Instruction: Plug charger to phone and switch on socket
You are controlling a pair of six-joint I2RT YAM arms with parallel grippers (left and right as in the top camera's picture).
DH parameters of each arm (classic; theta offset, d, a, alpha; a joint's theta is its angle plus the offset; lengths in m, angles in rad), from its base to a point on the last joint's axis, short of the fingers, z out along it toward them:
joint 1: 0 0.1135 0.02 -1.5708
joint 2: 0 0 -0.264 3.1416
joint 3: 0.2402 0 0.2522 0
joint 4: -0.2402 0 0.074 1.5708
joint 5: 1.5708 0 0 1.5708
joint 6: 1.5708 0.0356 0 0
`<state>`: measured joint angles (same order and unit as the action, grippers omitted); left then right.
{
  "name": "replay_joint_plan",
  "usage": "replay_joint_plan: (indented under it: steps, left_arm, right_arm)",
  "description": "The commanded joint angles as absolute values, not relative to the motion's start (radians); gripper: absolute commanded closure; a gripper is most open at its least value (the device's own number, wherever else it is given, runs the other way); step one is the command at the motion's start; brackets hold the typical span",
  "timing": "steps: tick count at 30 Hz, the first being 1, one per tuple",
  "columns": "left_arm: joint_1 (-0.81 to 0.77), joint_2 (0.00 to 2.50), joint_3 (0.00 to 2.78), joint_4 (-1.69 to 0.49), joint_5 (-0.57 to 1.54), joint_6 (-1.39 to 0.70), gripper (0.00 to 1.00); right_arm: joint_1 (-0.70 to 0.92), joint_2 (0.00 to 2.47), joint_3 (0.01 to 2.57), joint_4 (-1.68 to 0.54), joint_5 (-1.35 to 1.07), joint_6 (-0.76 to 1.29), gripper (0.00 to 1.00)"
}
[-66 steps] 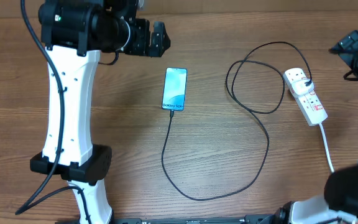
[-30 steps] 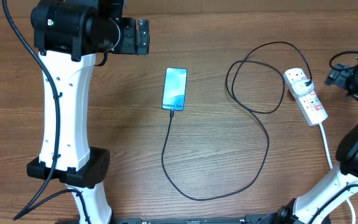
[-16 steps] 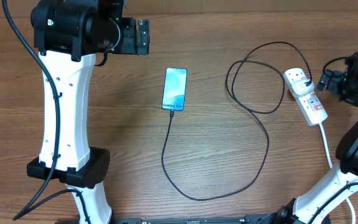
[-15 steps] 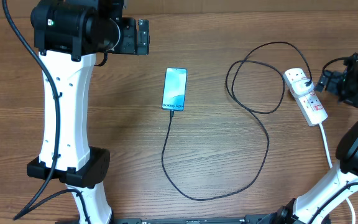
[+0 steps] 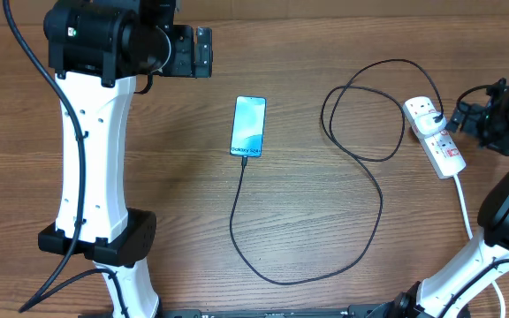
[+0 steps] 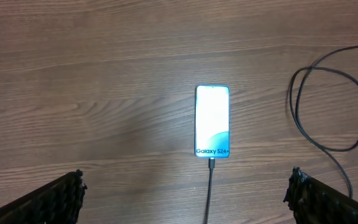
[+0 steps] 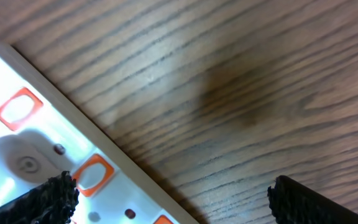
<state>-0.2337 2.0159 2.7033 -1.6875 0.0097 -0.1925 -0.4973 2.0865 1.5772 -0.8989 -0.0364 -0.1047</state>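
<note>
Two grippers hang over the wooden table (image 5: pixel 175 194), both with jaws spread wide and nothing between them. The left gripper (image 5: pixel 203 53) sits out at 10 o'clock, well apart from everything. The right gripper (image 5: pixel 463 115) is at 3 o'clock, just beside the socket (image 5: pixel 440 141).

The phone (image 5: pixel 248 125) lies flat near the centre, screen up and lit. The charger (image 5: pixel 382 205) runs from the phone's 6 o'clock edge, sweeps down toward 6 o'clock, then climbs and loops over to the socket. Its connector tip (image 6: pixel 211 162) looks seated in the phone, and its plug (image 5: pixel 435 118) sits in the strip's middle outlet. By that reading, only the switch is left to do.

The right wrist view shows the red switches (image 7: pixel 92 174) close under the fingers. Whether any is already on cannot be told.

A rocker like these is small and likely stiff, so it wants a firm push straight down from one fingertip rather than a pinch. The strip is light plastic on smooth wood. A slanted push would probably slide it, tugging the white cord (image 5: pixel 463 208) and the plug. If it needs steadying, the long side walls are the place to hold it. The cable is limp and light, and a snag on it could drag the slick phone or loosen the tip.
</note>
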Motion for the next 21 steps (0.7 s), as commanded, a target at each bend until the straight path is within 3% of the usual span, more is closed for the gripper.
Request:
replay_joint_plan:
  steps: [1,21]
  left_arm:
    - [-0.229,2.012,2.703,-1.689,-0.008,-0.21,0.0]
    - [-0.229,2.012,2.703,-1.689,-0.008,-0.21,0.0]
  right_arm:
    - [-0.499,2.091,1.556,-0.894,-0.047,-0.106,0.0]
    - [-0.499,2.091,1.555,-0.857,-0.035,-0.102,0.0]
